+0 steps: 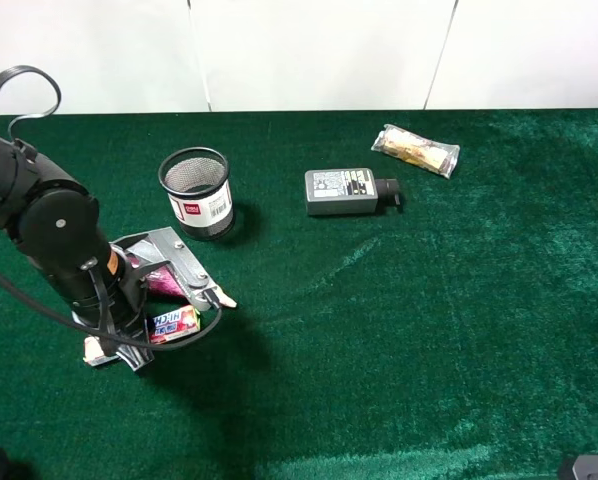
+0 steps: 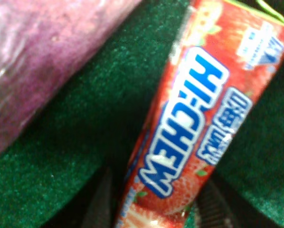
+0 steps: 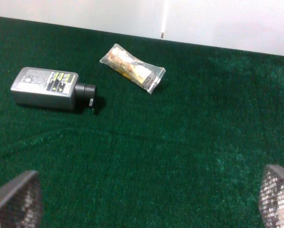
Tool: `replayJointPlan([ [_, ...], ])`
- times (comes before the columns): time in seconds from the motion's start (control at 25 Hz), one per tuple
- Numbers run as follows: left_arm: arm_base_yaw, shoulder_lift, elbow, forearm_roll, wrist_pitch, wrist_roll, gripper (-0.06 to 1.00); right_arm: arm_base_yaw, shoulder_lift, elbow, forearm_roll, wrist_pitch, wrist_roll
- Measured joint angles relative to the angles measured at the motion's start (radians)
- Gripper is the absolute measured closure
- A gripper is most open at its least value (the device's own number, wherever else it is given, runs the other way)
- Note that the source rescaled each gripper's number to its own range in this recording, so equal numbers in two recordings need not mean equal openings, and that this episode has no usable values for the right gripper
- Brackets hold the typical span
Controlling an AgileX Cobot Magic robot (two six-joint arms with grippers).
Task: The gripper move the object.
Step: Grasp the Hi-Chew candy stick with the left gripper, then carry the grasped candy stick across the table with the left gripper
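The left gripper [image 2: 157, 209] is sitting low over the green cloth [image 1: 379, 350]. Its jaws are standing about as far apart as the candy is wide, one on each side of the object [image 1: 175, 322], but I cannot tell whether they are actually pressing on the wrapper. The object is lying on the cloth at the near left of the table, and the jaws are flanking it around its middle, not near one end. That likely lowers the main risk: lifted from an end, the stick may droop, pivot or slide out of the glossy wrapper's hold. Just beside it at 12 o'clock the purple eggplant [image 1: 163, 283] is lying almost against the gripper's metal plates, so a sideways drag or a tilted lift may be nudging it or rolling it along. Farther off at 12 o'clock the black mesh cup [image 1: 196, 192] is standing upright and looks light enough to topple if the arm swings that way. Well apart toward 2 o'clock, the grey bottle and, beyond it, the clear-wrapped snack packet [image 1: 416, 149] are lying out of harm unless the object is being carried across the table. The right gripper [image 3: 146, 202] is hanging wide open over bare cloth, holding nothing and posing no evident conflict.
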Motion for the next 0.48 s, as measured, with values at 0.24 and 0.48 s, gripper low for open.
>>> replayJointPlan([
  [0.24,0.000,0.000,0.000,0.000,0.000,0.000,0.92,0.000,0.000,0.000,0.000,0.000,0.000],
  [0.48,0.000,0.000,0.000,0.000,0.007,0.000,0.92,0.000,0.000,0.000,0.000,0.000,0.000],
])
